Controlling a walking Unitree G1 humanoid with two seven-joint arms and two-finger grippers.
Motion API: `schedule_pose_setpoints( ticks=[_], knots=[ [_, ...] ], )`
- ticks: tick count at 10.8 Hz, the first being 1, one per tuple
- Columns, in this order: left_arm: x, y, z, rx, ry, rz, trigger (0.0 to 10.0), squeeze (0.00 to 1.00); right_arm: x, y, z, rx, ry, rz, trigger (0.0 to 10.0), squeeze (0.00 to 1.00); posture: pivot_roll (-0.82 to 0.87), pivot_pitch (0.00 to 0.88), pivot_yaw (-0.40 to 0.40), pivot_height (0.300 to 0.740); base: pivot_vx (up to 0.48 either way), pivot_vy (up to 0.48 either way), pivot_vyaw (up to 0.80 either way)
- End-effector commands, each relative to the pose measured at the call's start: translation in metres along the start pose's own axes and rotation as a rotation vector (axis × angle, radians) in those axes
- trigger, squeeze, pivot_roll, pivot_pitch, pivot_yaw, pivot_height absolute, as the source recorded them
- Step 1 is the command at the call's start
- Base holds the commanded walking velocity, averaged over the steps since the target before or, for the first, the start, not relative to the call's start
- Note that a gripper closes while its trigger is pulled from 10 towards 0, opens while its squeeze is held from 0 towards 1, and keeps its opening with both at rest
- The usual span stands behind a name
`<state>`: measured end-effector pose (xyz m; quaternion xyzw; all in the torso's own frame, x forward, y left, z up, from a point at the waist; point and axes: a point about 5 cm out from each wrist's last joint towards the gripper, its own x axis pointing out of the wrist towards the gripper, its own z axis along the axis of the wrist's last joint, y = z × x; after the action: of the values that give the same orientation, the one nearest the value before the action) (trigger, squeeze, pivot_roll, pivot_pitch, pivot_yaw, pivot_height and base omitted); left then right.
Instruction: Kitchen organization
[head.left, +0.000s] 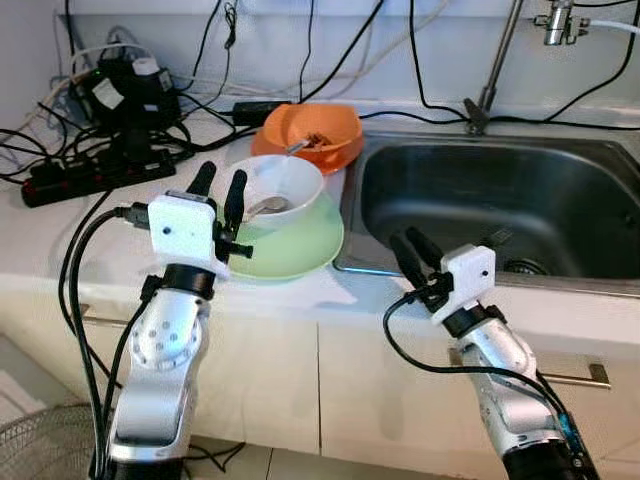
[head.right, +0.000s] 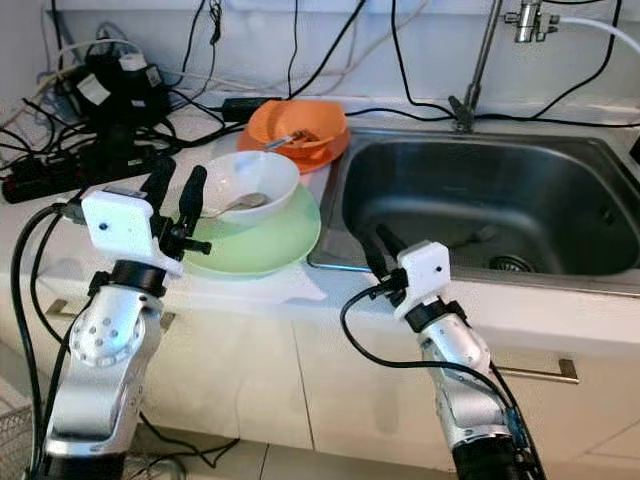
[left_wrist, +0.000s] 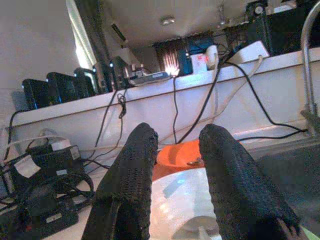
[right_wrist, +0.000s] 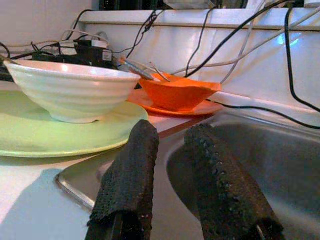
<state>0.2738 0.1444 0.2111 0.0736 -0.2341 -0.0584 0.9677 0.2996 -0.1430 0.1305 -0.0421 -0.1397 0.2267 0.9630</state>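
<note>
White tabletop (head.left: 60, 255) w/ steel sink (head.left: 500, 200) set in at right. On it: green plate (head.left: 300, 245) beside sink edge, orange plate (head.left: 262, 143) behind it, black power strip (head.left: 95, 175) & tangled cables (head.left: 190, 110) far left.

Cables (head.left: 90, 175) crowd the counter's left; the sink basin (head.left: 560, 215) lies open.

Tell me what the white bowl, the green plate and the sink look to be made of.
White bowl: glossy ceramic or melamine, judging by bright highlights and a ribbed wall.
Green plate: smooth pale green, likely glazed ceramic or plastic; its sheen leaves this open.
Sink: brushed stainless steel, grey with soft metallic reflections.
</note>
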Motion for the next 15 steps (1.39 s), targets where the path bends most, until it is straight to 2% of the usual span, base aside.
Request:
schedule_pose_setpoints(
  ticks=[1, 5, 9, 13, 15],
  knots=[
    [-0.009, -0.003, -0.001, 0.013, 0.004, -0.007, 10.0, 0.0, 0.0, -0.001, -0.001, -0.006, 0.002, -0.001, 10.0, 0.0, 0.08, 0.007, 0.075, 0.74, 0.0, 0.0, 0.0],
    [-0.024, -0.008, -0.019, 0.016, 0.062, -0.028, 10.0, 0.0, 0.0, 0.001, -0.003, -0.002, 0.005, 0.006, 10.0, 0.0, 0.07, 0.0, 0.077, 0.74, 0.0, 0.0, 0.0],
    [-0.018, -0.007, -0.031, 0.036, 0.085, -0.012, 10.0, 0.0, -0.001, 0.002, -0.004, 0.0, 0.01, 0.006, 10.0, 0.0, 0.07, 0.016, 0.069, 0.74, 0.0, 0.0, 0.0],
    [-0.003, -0.004, -0.037, 0.041, 0.082, 0.007, 10.0, 0.0, 0.0, 0.002, -0.003, -0.001, 0.009, 0.002, 10.0, 0.0, 0.07, 0.02, 0.068, 0.74, 0.0, 0.0, 0.0],
    [0.0, -0.003, -0.042, 0.043, 0.098, 0.003, 10.0, 0.0, 0.0, 0.002, -0.003, -0.003, 0.009, -0.001, 10.0, 0.0, 0.06, 0.019, 0.071, 0.74, 0.0, 0.0, 0.0]
  ],
)
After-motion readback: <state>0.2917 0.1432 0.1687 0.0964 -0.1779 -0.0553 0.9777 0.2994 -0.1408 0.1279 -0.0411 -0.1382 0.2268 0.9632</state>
